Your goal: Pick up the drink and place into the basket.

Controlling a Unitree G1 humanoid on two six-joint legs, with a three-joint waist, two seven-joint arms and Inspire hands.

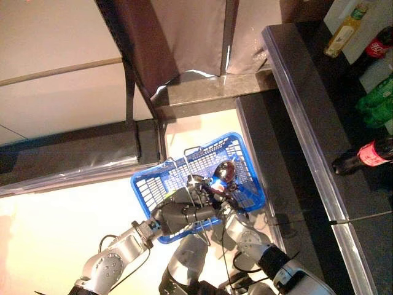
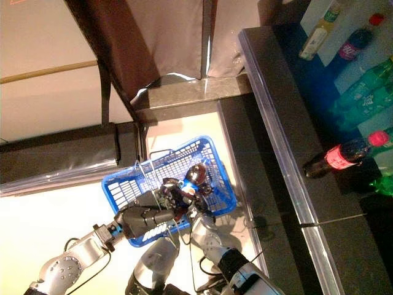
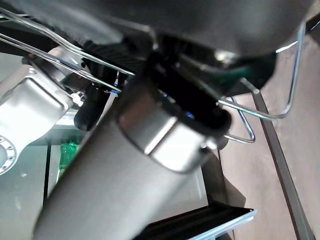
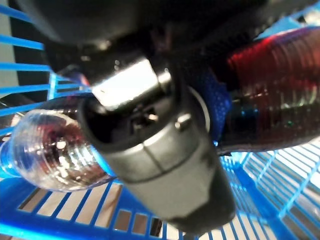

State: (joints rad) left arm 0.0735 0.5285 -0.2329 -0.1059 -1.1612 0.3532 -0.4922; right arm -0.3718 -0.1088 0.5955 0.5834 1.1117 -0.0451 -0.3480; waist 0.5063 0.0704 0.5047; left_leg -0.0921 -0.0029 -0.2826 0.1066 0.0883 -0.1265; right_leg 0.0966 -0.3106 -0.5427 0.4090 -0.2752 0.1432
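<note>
Right hand (image 4: 150,130) largely masked in the head views by the left hand (image 1: 184,215) and the basket wires; seen at close range from its own wrist, with fingers curled round the drink (image 4: 270,100), a dark bottle with a blue label and a red-and-white logo. Bottle's clear ribbed shoulder visible; its cap at the left frame edge. Drink located inside the blue basket (image 1: 242,160), gripped by the right hand just above the basket floor; contact with the floor not determinable. Left hand positioned at the basket's near rim, closed on the wire handles (image 3: 270,115), 2 thin metal loops; fingertips themselves obscured by the hand's own bulk. Both arms brought together low over the basket. Basket resting on the pale floor (image 1: 61,209) beside a dark counter (image 1: 295,123). Several other bottles (image 1: 368,153) standing on that counter, some cut off at the frame edge.
</note>
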